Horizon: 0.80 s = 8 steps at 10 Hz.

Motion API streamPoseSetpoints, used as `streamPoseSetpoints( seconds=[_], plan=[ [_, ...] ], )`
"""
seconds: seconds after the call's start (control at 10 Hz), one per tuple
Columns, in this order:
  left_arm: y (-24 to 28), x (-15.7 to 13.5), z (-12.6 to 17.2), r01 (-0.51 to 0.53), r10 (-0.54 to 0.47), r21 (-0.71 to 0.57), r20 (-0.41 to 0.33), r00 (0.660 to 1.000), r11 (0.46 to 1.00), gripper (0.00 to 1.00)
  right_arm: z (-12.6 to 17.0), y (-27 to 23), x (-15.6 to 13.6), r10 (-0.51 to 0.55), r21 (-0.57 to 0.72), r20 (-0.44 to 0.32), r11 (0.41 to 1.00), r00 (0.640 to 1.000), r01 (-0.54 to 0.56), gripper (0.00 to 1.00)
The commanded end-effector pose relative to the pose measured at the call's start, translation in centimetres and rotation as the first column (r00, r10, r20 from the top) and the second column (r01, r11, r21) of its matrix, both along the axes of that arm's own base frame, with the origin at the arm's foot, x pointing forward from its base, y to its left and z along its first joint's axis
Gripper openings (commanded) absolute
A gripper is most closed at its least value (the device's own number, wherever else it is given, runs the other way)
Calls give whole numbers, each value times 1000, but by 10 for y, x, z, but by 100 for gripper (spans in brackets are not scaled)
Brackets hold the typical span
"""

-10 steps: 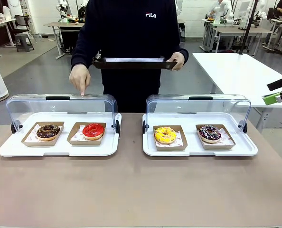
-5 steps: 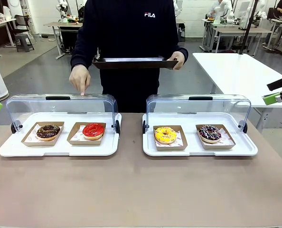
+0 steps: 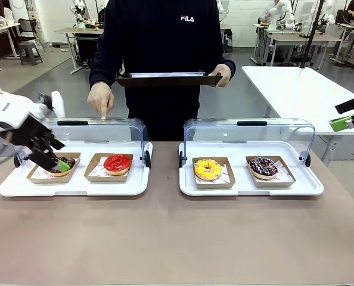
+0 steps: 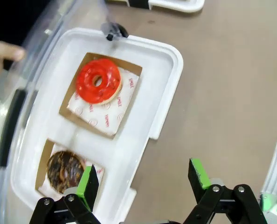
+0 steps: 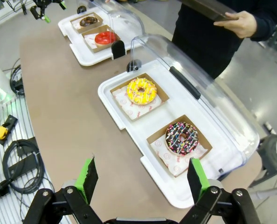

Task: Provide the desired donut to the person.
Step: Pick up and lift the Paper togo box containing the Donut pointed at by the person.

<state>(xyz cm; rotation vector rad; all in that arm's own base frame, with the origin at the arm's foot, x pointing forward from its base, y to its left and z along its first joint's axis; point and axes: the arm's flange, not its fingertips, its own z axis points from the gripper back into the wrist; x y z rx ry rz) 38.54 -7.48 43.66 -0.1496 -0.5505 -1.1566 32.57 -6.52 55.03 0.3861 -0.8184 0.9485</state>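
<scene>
The bare brown tabletop lies nearest. Farther along it, two white plastic trays sit side by side, each with its clear domed lid rolled back. The left white tray holds a chocolate-glazed donut and, to its right, a red-glazed donut, each in a brown cardboard box. The left pincer hangs over the chocolate one, spread wide and empty. Seen from its wrist, one green pad sits above that box's edge and the other lies past the tray rim. The right white tray holds a yellow-iced donut and a dark sprinkled donut. The right pincer hangs off the tabletop's right end, also wide apart and empty. At the far side, the person in a black sweatshirt rests one fingertip on the left lid and carries a dark flat serving tray.
</scene>
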Motion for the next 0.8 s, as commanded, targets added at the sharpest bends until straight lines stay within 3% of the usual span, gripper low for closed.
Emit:
streamPoseSetpoints(
  seconds=[0.0,0.4,0.7],
  plan=[
    [-15,-8,-67,56,-57,12,40,998,998,100,-1,0,3,12,22,6,1000,1000,-12,100],
    [-35,15,-94,164,-165,75,4,986,984,100,-1,0,3,12,22,6,1000,1000,-12,100],
    [-46,29,-95,225,-233,159,29,972,961,100,-1,0,3,12,22,6,1000,1000,-12,100]
  ],
)
